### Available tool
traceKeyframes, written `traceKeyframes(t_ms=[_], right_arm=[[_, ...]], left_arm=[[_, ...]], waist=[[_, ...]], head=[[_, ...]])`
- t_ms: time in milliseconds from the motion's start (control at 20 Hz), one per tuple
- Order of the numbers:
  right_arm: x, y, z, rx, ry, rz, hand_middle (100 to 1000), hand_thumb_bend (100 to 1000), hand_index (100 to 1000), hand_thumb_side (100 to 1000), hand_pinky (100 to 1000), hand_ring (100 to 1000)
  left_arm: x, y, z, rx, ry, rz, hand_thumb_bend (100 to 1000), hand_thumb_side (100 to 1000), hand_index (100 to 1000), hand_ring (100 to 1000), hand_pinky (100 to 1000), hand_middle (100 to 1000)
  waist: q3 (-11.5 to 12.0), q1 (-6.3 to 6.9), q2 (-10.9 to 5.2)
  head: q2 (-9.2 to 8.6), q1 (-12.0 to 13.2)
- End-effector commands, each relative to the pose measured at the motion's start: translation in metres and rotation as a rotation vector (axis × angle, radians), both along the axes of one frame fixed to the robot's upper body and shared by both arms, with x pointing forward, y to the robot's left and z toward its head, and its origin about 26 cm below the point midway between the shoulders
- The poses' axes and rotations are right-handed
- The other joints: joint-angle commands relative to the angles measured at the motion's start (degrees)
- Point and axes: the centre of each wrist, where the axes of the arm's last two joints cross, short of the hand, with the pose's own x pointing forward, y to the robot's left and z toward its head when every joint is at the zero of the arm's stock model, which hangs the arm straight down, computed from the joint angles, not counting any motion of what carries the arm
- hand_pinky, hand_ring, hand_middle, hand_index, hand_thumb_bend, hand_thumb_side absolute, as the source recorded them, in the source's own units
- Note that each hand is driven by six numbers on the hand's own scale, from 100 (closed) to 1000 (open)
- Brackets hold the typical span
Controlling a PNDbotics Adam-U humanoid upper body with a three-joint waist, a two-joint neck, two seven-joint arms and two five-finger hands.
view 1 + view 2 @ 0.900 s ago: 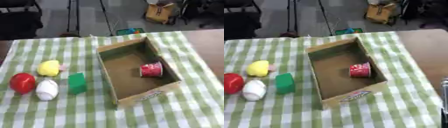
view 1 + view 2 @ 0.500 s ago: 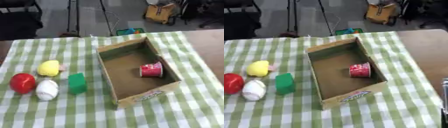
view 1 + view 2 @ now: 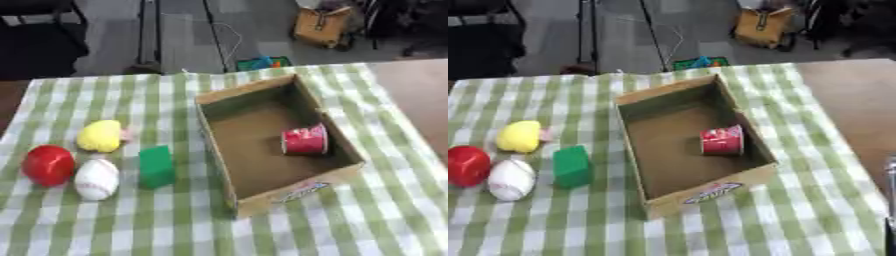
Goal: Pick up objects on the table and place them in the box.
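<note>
red cup (image 3: 304, 139) | on its side | in box (image 3: 262, 197) | axis left-right

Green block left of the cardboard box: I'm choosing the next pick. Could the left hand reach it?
Probably yes. The green rectangular block stands on the robot's left, apart from the white ball and the cardboard box, its top uncovered. The left hand is out of view.

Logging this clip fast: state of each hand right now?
Left hand: not in view.
Right hand: only a dark sliver shows at the right eye view's lower right edge; cannot be told.
</note>
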Motion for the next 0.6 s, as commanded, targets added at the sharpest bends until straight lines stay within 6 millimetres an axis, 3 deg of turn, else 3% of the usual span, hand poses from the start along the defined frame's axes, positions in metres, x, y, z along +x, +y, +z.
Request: traceKeyframes(t_ms=[50,150,200,250,600], right_arm=[[-0.005,-0.003,0.009,-0.023,-0.035,-0.005,542,100,686,757,492,569],[-0.005,-0.003,0.009,-0.025,-0.034,-0.005,542,100,686,757,492,569],[-0.005,-0.003,0.009,-0.026,-0.033,-0.004,542,100,686,757,492,569],[-0.005,-0.003,0.009,-0.028,-0.032,-0.004,542,100,686,758,492,569],[-0.005,-0.002,0.008,-0.036,-0.026,0.0,542,100,686,760,493,569]], left_arm=[[-0.005,0.012,0.014,0.108,0.001,0.083,326,1000,954,788,730,823],[-0.006,0.017,0.017,0.171,0.046,0.132,284,1000,997,858,797,897],[-0.007,0.021,0.019,0.209,0.078,0.167,284,1000,997,858,797,897],[-0.009,0.024,0.022,0.26,0.113,0.203,267,1000,1000,887,851,908],[-0.013,0.037,0.039,0.522,0.282,0.323,315,1000,1000,916,905,938]], waist=[[0.1,0.03,-1.38],[0.3,0.12,-1.52],[0.3,0.15,-1.61],[0.4,0.2,-1.74],[0.5,0.3,-2.43]], head=[[-0.12,2.5],[-0.18,3.6],[-0.18,4.0],[-0.22,4.2],[-0.09,4.0]])
